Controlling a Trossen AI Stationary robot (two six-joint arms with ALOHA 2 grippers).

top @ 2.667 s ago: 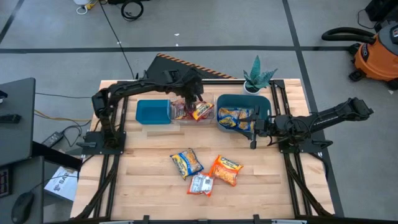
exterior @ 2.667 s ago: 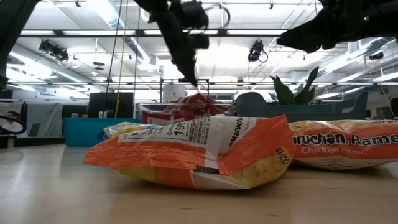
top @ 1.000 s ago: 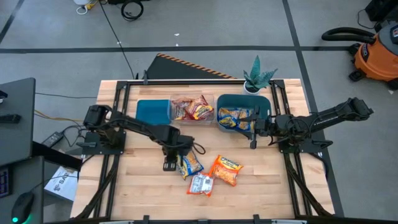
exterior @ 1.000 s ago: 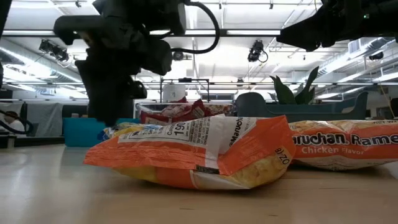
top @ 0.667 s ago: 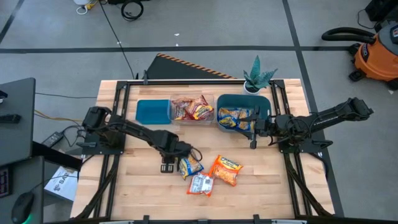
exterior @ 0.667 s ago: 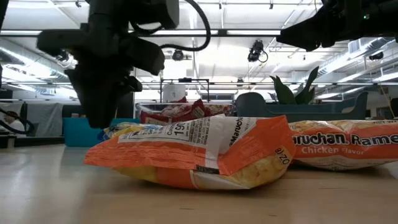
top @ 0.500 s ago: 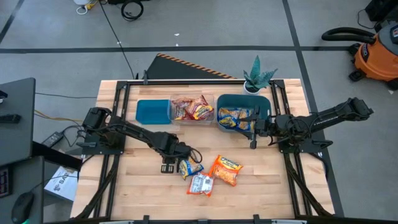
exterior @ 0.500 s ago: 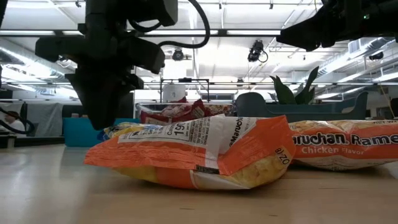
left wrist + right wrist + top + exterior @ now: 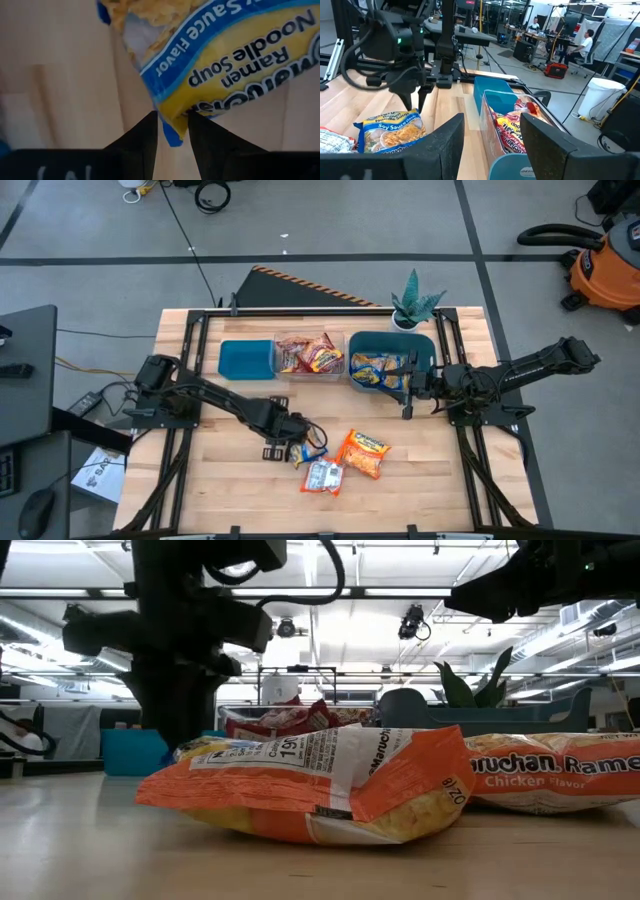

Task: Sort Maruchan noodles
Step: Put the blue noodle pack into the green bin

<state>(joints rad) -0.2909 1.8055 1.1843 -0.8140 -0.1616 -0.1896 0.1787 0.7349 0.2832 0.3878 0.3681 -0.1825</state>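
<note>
High view: left gripper (image 9: 300, 450) at table centre over the yellow-and-blue packet (image 9: 306, 448); orange packet (image 9: 364, 452) and silvery packet (image 9: 323, 476) adjacent. Left wrist view: narrowly parted fingers (image 9: 141, 142) straddle the packet's edge. Right wrist view: right gripper (image 9: 490, 137) open, empty, beside the teal bin (image 9: 492, 97).

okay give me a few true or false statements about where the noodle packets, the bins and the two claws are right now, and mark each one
1. The left claw has its fingers on either side of a corner of the yellow-and-blue packet. True.
2. The clear bin holds yellow-and-blue packets. False: it holds red-orange packets; yellow ones lie in the round teal bin.
3. The right claw is carrying an orange packet. False: it hangs open and empty beside the round teal bin.
4. An orange packet and a silvery-white packet lie on the table. True.
5. The rectangular teal bin is full of packets. False: no packets show in it.
</note>
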